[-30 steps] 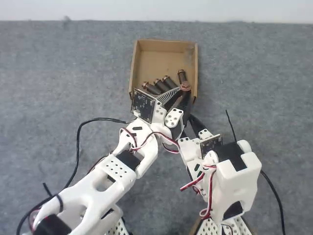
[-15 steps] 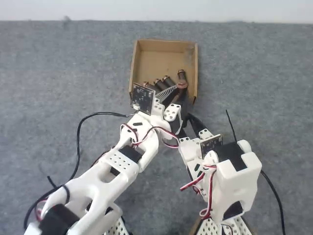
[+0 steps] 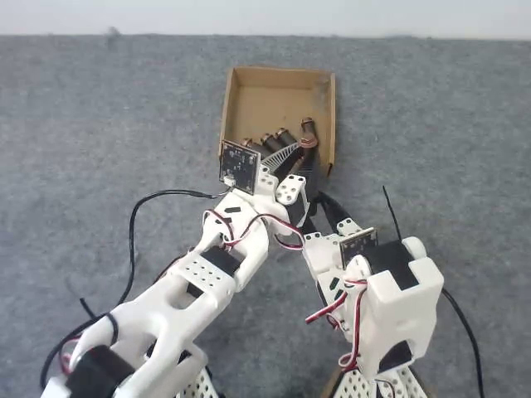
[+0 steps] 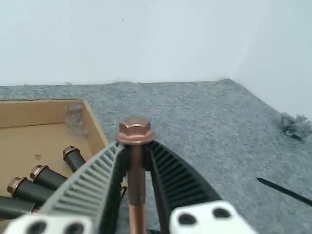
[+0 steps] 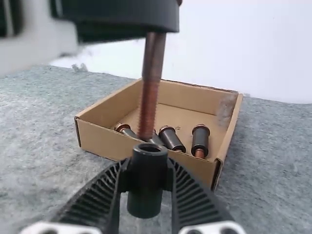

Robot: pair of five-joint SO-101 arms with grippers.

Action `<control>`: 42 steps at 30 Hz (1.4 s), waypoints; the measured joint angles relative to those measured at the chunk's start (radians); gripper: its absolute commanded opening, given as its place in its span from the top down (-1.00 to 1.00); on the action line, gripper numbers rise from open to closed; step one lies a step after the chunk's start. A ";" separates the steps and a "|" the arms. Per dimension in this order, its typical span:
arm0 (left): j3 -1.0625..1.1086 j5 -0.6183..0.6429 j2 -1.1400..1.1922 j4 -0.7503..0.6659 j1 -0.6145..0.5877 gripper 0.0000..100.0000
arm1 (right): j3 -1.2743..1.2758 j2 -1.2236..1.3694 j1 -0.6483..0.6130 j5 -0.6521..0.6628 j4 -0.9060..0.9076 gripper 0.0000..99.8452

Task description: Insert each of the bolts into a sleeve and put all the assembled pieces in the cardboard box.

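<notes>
The copper bolt hangs upright, pinched under its head by the left gripper. Its tip is at the mouth of the black sleeve, which the right gripper clamps just outside the near wall of the cardboard box, toward the surface's far edge. Several assembled pieces lie in the box's near end; this pair is yet to be joined and boxed. Whether the tip has entered is unclear, and the arms hide part of the pieces.

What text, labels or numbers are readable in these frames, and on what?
None readable.
Cardboard box, bolt, sleeve: plain, no print visible.
Camera board on one arm and second camera board on the other: any markings are too small to read.
</notes>
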 measured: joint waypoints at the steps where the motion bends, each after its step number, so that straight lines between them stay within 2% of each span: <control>1: 0.000 0.000 0.000 0.000 0.000 0.98 | 0.000 0.000 0.000 0.006 0.000 0.99; 7: 0.000 0.000 0.009 0.000 0.000 0.98 | 0.000 0.000 0.000 0.107 0.000 0.99; 12: -0.018 0.002 0.121 -0.003 0.015 0.98 | 0.000 0.002 0.005 0.117 0.002 0.99; 36: 0.167 -0.002 0.066 -0.040 0.068 0.97 | 0.003 0.000 0.025 0.120 -0.023 0.99; 38: 0.167 -0.002 0.066 -0.041 0.068 0.92 | 0.003 0.000 0.025 0.120 -0.023 0.99; 42: 0.173 -0.002 0.060 -0.041 0.069 0.62 | 0.003 0.000 0.025 0.120 -0.023 0.99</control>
